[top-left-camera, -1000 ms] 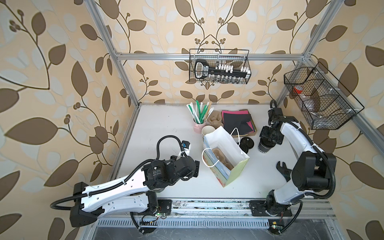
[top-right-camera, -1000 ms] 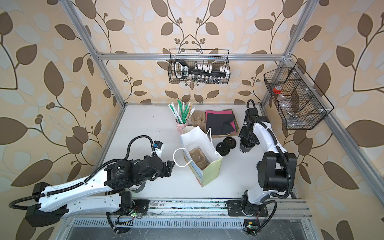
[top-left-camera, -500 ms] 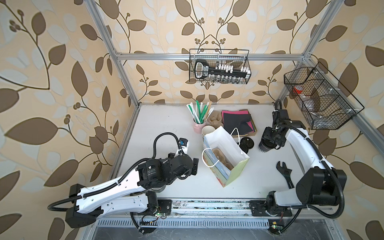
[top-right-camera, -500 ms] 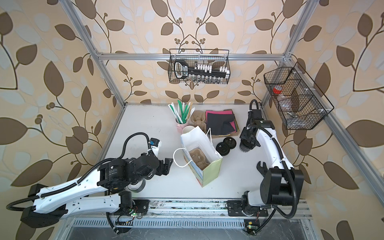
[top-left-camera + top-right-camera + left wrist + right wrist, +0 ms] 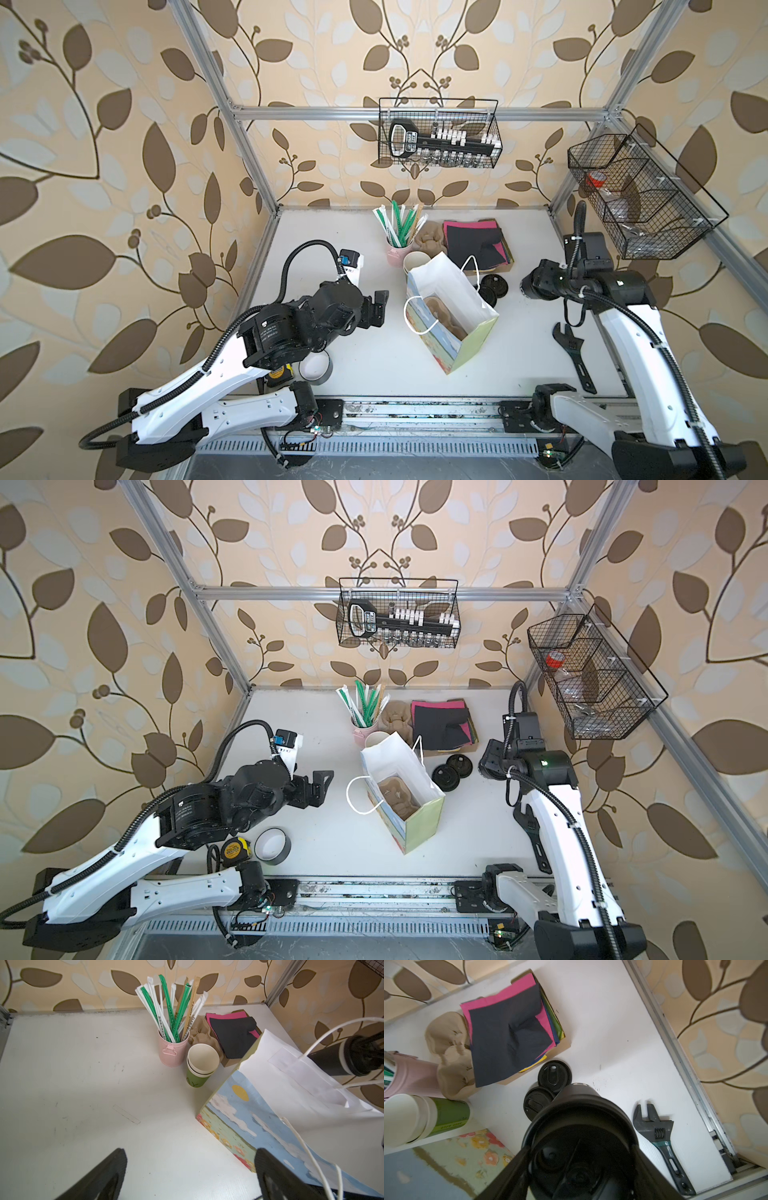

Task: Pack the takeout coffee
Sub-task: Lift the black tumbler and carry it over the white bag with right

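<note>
The takeout coffee (image 5: 332,1059) is a dark paper cup with a black sip lid, and my right gripper (image 5: 579,1147) is shut on it. The cup is off the table and tipped on its side, lid toward the gripper. In both top views it hangs right of the bag, beside two loose lids (image 5: 530,286) (image 5: 487,763). The open paper bag (image 5: 449,307) (image 5: 399,787) stands mid-table with a pulp cup carrier (image 5: 440,311) inside. My left gripper (image 5: 378,307) (image 5: 190,1153) is open and empty, just left of the bag (image 5: 270,1105).
A stack of green cups (image 5: 417,262), a pink tin of straws (image 5: 397,245) and coloured napkins (image 5: 473,245) stand behind the bag. Two loose black lids (image 5: 492,286) lie to its right. A wrench (image 5: 573,353) lies front right; a tape roll (image 5: 316,365) lies front left.
The right arm has swung outward and the cup in its gripper has come off the table and tipped sideways. The left gripper has edged away from the front and opened slightly wider.
</note>
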